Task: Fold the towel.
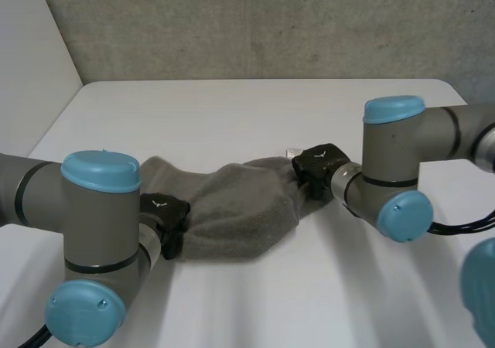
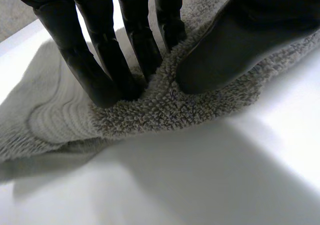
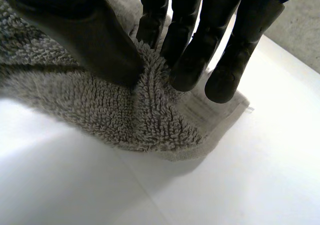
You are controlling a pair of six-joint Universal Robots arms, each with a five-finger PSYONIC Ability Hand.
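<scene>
The grey towel (image 1: pixel 232 209) lies humped on the white table (image 1: pixel 247 108) between the two hands, one end at each. The left hand (image 1: pixel 166 218) is clamped on its end: its fingers (image 2: pixel 100 75) press a ridge of pile against the thumb. The right hand (image 1: pixel 319 165) does the same at the other end, with a fold of cloth nipped between its thumb and fingers (image 3: pixel 187 65). What worries me is how shallow both grips look. Each hand seems to hold only a small pinch of loops near an edge, so a quick lift or a pull apart could drag the cloth out of one hand and drop that end. I can't tell whether either pinch takes one layer or two. If it takes only the top one, the layer beneath would stay on the table and the fold would come out crooked. The slack middle could also sag and catch on the table if the hands carry it across. The cloth is thick terry, soft and limp, with a nubbly looped pile. A flatter woven band runs near each end, just past the fingertips, and the corner beyond the right fingertips is thin and squared. The table is smooth and hard.
</scene>
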